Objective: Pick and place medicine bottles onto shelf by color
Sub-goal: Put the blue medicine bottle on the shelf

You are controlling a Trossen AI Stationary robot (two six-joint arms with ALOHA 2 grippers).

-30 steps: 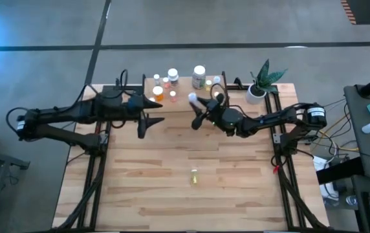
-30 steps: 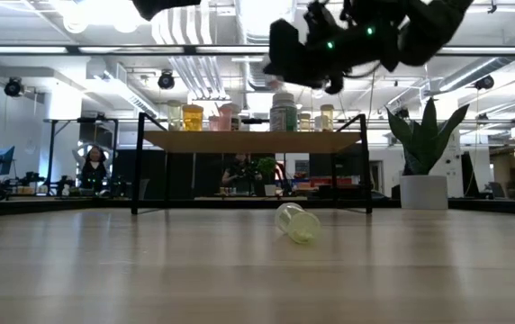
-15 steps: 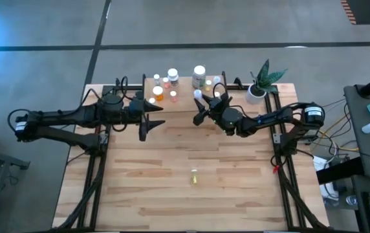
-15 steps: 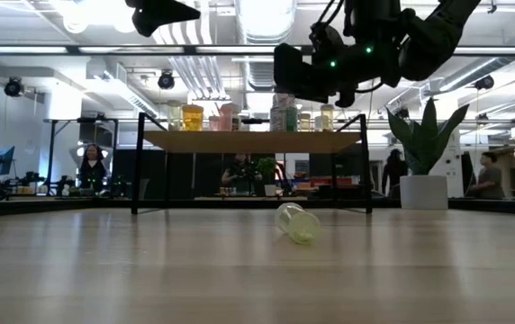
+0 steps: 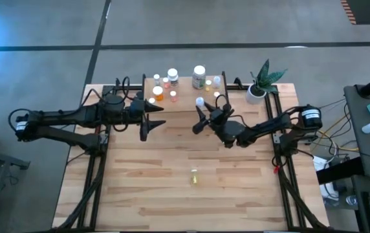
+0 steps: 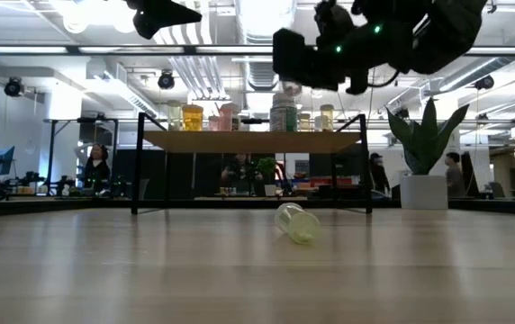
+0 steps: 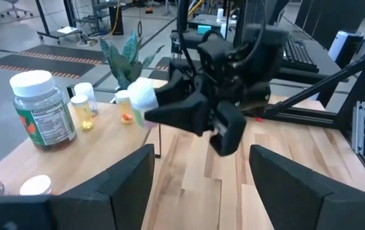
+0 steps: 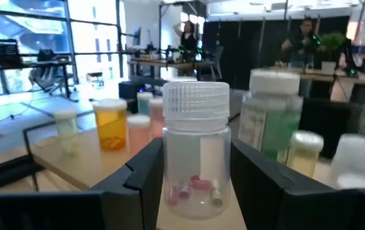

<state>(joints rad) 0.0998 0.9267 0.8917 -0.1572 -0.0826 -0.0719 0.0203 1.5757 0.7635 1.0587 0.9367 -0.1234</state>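
My right gripper [image 5: 201, 113] is shut on a clear medicine bottle [image 8: 195, 147] with a white ribbed cap and pink pills inside. It hangs in the air just in front of the shelf [image 6: 253, 140]. Several medicine bottles stand on the shelf's board, among them an orange one [image 8: 111, 124] and a large green-labelled one [image 8: 270, 124]. A yellowish clear bottle [image 5: 194, 176] lies on its side on the table, nearer the front. My left gripper [image 5: 152, 115] hovers open and holds nothing, left of the right gripper, near the shelf's left end. My right gripper pinches the clear bottle's body [image 8: 171, 167] between its two fingers [image 8: 138, 185], one on either side below the cap. The fingers reach roughly level toward the shelf. The bottle stands upright in the hold, cap up, lifted clear of table and shelf.
A white pot with a green plant [image 5: 257, 92] stands at the table's far right, beside the shelf. Black frame rails run along both table sides. Bare wood lies between the shelf and the lying bottle [image 6: 298, 222]. People move in the room beyond.
My right gripper, still shut on the clear bottle, has turned its wrist and drawn back a little from the shelf toward the table's near edge. My left gripper has sunk slightly and stayed open.
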